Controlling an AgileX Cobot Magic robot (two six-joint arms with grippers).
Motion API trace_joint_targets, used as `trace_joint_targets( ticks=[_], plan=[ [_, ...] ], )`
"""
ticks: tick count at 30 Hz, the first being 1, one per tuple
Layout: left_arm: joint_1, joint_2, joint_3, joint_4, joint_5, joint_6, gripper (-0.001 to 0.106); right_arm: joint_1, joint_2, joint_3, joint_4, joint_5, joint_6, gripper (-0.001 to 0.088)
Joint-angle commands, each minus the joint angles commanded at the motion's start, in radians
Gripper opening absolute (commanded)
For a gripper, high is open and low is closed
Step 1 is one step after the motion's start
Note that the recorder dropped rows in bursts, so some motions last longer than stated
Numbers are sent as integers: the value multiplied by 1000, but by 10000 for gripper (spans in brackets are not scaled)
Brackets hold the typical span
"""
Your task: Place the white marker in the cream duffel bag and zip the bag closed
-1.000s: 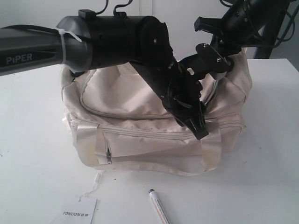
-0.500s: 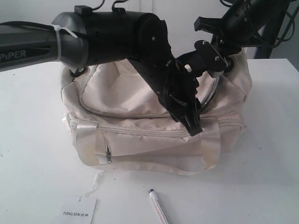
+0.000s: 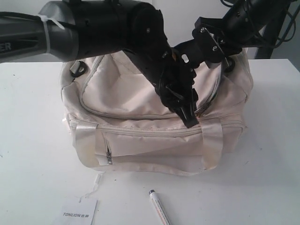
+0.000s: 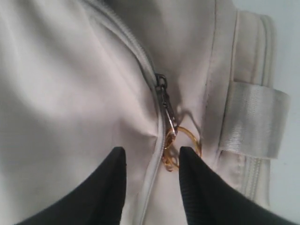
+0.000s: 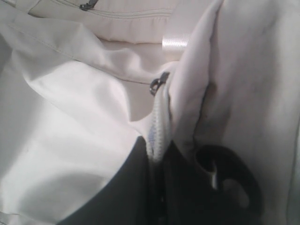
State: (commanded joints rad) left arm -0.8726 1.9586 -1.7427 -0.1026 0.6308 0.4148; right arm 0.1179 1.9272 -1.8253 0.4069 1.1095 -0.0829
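The cream duffel bag (image 3: 140, 117) stands mid-table. The white marker (image 3: 159, 209) lies on the table in front of it, apart from both grippers. My left gripper (image 3: 189, 120) reaches across the bag's top right. In the left wrist view this gripper (image 4: 152, 151) is open, its black fingers (image 4: 110, 187) straddling the zipper line with the gold chain pull (image 4: 176, 146) just past the tips. My right gripper (image 3: 202, 46) is at the bag's upper right end; in its wrist view the right gripper (image 5: 157, 151) is shut on the zipper edge (image 5: 156, 123).
A white paper tag printed TONLION (image 3: 79, 213) lies at the front left with a string. A satin strap (image 4: 253, 117) crosses the bag beside the pull. A black ring (image 5: 229, 185) sits right by the right jaws. White wall and cables behind.
My left arm has drawn up and back toward the left, its fingertips sliding higher over the bag's top. The right gripper has stayed still at the bag's edge. The marker has not moved.
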Motion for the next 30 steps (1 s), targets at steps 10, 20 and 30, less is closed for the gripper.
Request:
trace_joint_targets(
  ticks=[10,20,30],
  plan=[
    [0,20,1,-128,-1,7,424,0,0,0,0,-8,0,0],
    [0,39,3,-63,-3,5,424,0,0,0,0,-12,0,0],
    [0,16,3,259,9,-155,424,0,0,0,0,-5,0,0]
  ],
)
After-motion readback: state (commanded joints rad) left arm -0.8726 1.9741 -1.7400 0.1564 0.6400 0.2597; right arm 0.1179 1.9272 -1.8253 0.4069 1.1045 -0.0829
